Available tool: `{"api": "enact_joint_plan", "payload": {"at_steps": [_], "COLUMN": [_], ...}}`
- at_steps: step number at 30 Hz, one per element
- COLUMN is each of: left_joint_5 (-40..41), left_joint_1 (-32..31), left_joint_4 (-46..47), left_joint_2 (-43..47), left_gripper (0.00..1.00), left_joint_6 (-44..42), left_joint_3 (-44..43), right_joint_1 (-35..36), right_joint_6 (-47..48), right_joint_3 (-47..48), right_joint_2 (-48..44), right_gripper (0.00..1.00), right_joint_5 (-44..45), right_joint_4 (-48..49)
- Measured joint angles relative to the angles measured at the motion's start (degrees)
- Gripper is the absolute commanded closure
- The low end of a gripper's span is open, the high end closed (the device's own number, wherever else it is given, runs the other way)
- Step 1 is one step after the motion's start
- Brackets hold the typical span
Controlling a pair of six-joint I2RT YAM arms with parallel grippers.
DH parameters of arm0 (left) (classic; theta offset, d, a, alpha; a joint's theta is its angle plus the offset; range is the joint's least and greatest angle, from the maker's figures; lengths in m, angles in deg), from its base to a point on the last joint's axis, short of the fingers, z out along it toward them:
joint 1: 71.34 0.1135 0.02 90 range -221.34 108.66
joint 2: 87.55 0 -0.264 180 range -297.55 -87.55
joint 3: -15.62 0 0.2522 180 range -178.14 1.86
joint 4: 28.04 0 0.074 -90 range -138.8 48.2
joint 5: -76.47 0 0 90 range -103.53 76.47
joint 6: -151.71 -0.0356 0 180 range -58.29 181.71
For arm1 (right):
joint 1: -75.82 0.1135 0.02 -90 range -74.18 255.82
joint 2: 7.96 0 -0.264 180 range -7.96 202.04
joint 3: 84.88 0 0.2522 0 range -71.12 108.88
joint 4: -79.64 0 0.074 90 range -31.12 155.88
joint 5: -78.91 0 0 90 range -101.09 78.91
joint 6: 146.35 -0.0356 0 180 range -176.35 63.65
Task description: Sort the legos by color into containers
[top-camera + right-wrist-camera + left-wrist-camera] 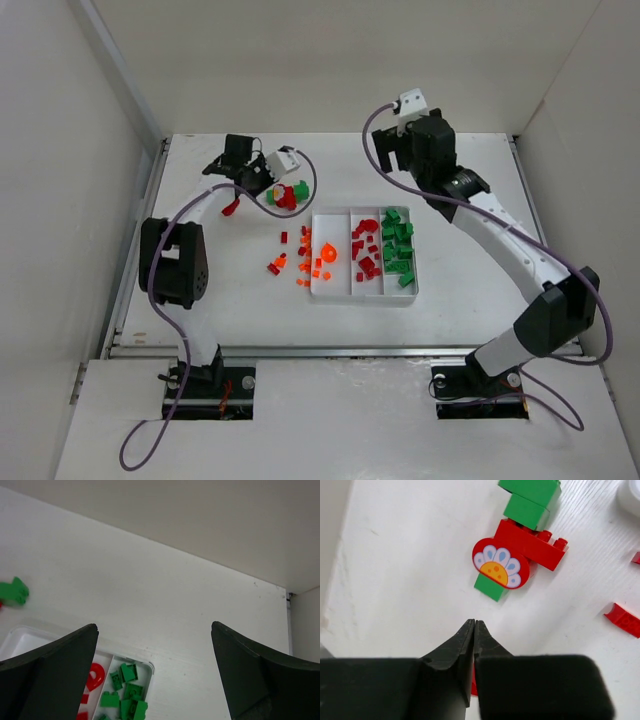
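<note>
Top external view: a shallow white plastic tray with three long compartments lies right of centre on the white table. Its left compartment holds an orange brick, the middle one red bricks, the right one green bricks.
Loose legos: small red and orange loose bricks lie scattered just left of the tray. A joined clump of green and red bricks sits further back and left.
Left wrist view only: the clump carries a round red piece printed with a white-petalled flower, too small to make out from above.
Left gripper: clenched, its black fingers pressed tip to tip, near the clump but apart from it. A red sliver shows under the seam; whether it is gripped cannot be told.
Right gripper: released, jaws spread wide, over the table behind the tray.
Right wrist view: the tray's far corner shows with green bricks inside, and the green end of the clump lies on the table beyond it.
</note>
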Motion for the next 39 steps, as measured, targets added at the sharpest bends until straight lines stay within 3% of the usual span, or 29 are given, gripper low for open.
{"api": "enact_joint_plan", "payload": {"at_steps": [2,6,12,14,18,19,22,29,35,39], "left_joint_5": [-2.99,-7.80,-10.23,-10.21,-8.94,-8.79,-8.20,-2.99,-3.30,-2.62], "left_joint_1": [0.00,-0.92,-2.80,-2.16,0.96,2.21,7.13,17.33,19.21,19.19], "left_joint_4": [-1.57,-3.74,-3.48,-2.91,-1.75,-1.46,-2.01,-6.56,-13.73,-15.30], "left_joint_2": [1.11,4.35,5.55,5.55,5.31,5.16,3.76,-6.25,-17.75,-22.05], "left_gripper": [1.00,1.00,1.00,0.95,0.54,0.28,0.01,0.01,0.01,0.07], "left_joint_6": [-3.28,-8.15,-7.15,-5.14,1.22,2.45,2.95,-12.66,-20.90,-22.43], "left_joint_3": [-1.79,-2.86,-2.62,-1.75,-0.74,-0.76,-1.55,-7.39,-21.86,-26.01], "right_joint_1": [-0.72,-2.29,-2.23,-2.23,-2.23,-2.23,-2.23,-2.23,-2.23,-2.23], "right_joint_6": [-0.59,-3.08,-6.91,-7.54,-8.59,-8.85,-9.64,-10.29,-10.21,-10.05], "right_joint_3": [0.00,-0.04,-1.86,-3.23,-5.03,-5.14,-5.14,-4.11,-3.72,-3.45], "right_joint_2": [-1.68,-3.78,-3.58,-3.48,-3.21,-3.21,-3.17,0.20,1.79,1.79], "right_gripper": [0.00,0.00,0.00,0.00,0.00,0.00,0.00,0.00,0.00,0.00], "right_joint_5": [-0.63,-10.38,-19.61,-21.11,-22.82,-23.21,-24.79,-28.74,-29.94,-30.14], "right_joint_4": [1.57,2.82,3.91,3.76,3.26,3.32,3.50,1.86,-0.87,-1.44]}}
